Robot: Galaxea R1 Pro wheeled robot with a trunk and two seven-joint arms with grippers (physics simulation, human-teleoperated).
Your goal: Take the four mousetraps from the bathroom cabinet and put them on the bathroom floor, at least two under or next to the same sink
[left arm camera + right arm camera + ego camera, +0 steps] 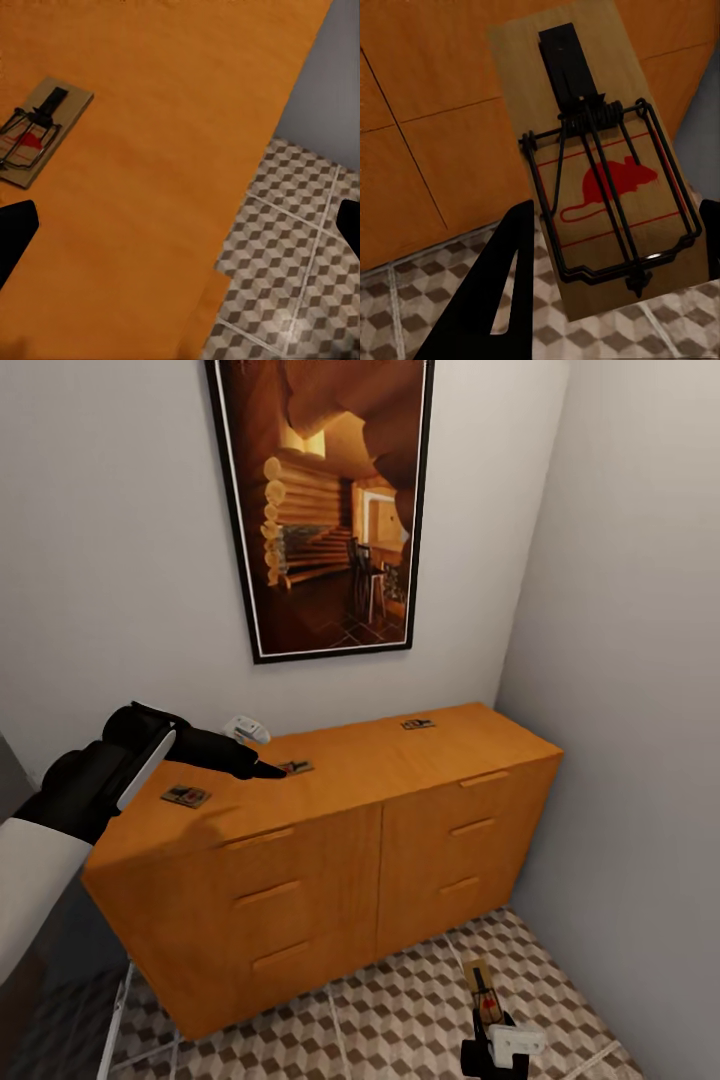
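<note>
Three mousetraps lie on top of the orange-brown cabinet (330,830): one near its left end (186,795), one in the middle (296,767), one toward the back right (418,724). My left gripper (268,769) hovers low over the top, its tip just left of the middle trap. Its fingers (15,234) stand wide open with bare wood between them and a mousetrap (37,131) off to one side. My right gripper (487,1022) is low over the bathroom floor (400,1010), in front of the cabinet, shut on another mousetrap (483,988) (600,172).
A small white part of my left gripper shows over the back of the cabinet top. A large framed picture (325,500) hangs above it. The grey side wall (640,710) stands close to the cabinet's right end, leaving a narrow strip of tiled floor.
</note>
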